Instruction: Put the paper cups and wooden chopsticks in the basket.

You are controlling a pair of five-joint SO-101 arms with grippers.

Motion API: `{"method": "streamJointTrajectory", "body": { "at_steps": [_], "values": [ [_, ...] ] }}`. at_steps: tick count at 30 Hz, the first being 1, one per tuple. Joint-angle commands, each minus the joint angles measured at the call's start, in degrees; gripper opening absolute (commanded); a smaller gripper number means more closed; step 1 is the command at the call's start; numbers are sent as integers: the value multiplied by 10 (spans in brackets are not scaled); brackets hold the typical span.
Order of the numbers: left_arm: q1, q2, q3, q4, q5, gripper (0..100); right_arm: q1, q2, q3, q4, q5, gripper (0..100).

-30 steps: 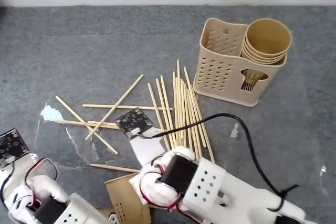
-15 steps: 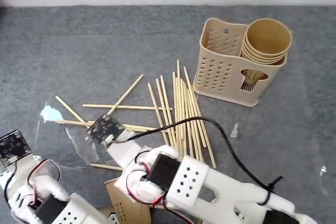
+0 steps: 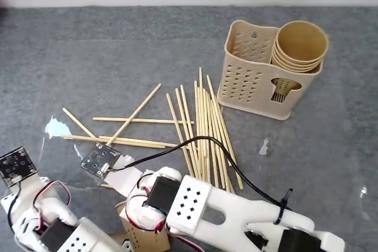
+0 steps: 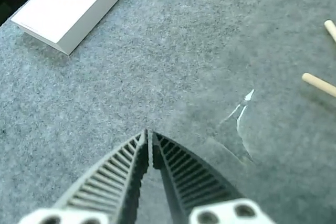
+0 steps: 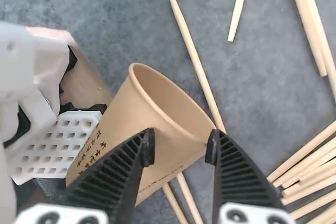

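Paper cup pickup not yet in hand.
The right tool (image 5: 180,140) is held released, jaws astride the paper cup (image 5: 152,103) lying tipped on the desk (image 3: 118,45); the left tool (image 4: 151,137) is clenched, empty. Closing, then carriage past the chopsticks (image 3: 204,128) to the basket (image 3: 248,81), is called for.

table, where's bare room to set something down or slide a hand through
Widest bare patch: grey mat between the far edge and the scattered chopsticks, left of the basket. Another lies right of the basket, running toward the near edge. Crowded: the middle under the chopsticks, and the near edge with the left arm, right arm and tipped paper cup.
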Motion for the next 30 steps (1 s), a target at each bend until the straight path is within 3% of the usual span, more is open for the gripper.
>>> {"method": "streamJointTrajectory", "body": {
  "at_steps": [1,8,12,22,30],
  "values": [
    [2,-10,-6,-11,-1,13,-1,4,-40,-10,16,172],
    [2,-10,-6,-11,-1,13,-1,22,-39,0,17,159],
    [2,-10,-6,-11,-1,13,21,30,-40,2,44,8],
    [2,-10,-6,-11,-1,13,166,28,-51,73,102,8],
    [2,-10,-6,-11,-1,13,267,28,-210,216,152,8]
  ]
}}
